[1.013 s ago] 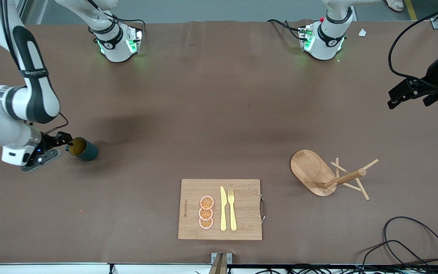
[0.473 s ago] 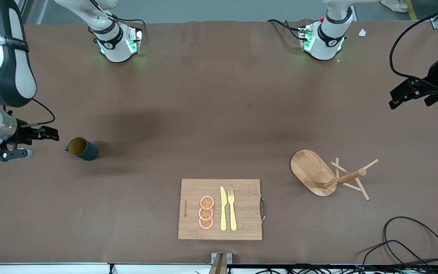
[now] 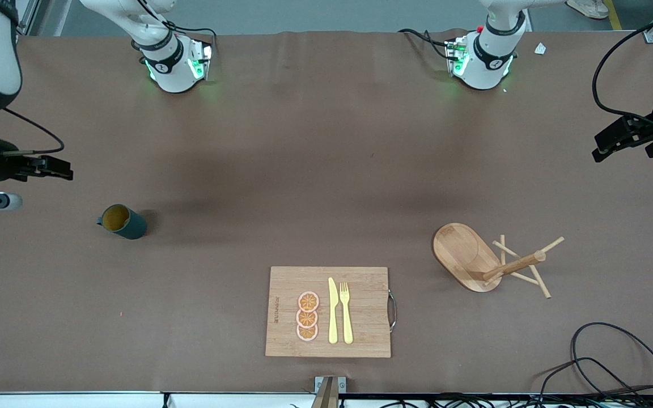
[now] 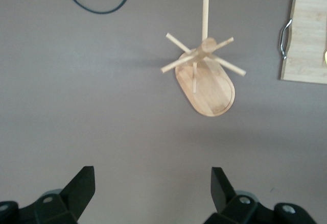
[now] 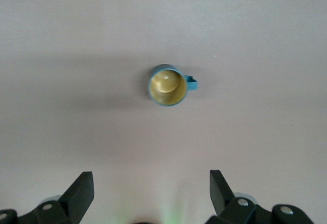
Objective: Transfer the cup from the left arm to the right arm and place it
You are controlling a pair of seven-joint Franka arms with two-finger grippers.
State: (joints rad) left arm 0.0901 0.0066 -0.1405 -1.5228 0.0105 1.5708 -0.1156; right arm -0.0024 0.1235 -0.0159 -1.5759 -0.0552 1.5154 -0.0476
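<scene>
The dark teal cup (image 3: 123, 221) with a mustard-yellow inside stands upright on the brown table toward the right arm's end, its small handle pointing to that end. It also shows in the right wrist view (image 5: 168, 85), free of any gripper. My right gripper (image 3: 57, 168) is open and empty, up in the air over the table beside the cup, apart from it. My left gripper (image 3: 610, 146) is open and empty, held over the table's edge at the left arm's end. Its fingers (image 4: 84, 183) frame bare table.
A wooden mug rack (image 3: 485, 258) lies toward the left arm's end; it also shows in the left wrist view (image 4: 204, 76). A bamboo cutting board (image 3: 287, 334) with orange slices, a yellow knife and fork lies near the front edge. Black cables (image 3: 598, 362) lie at the corner.
My right gripper let go of the cup and rose away from it toward the table's end. The cup stays upright where it was set. My left gripper drifted slightly outward.
</scene>
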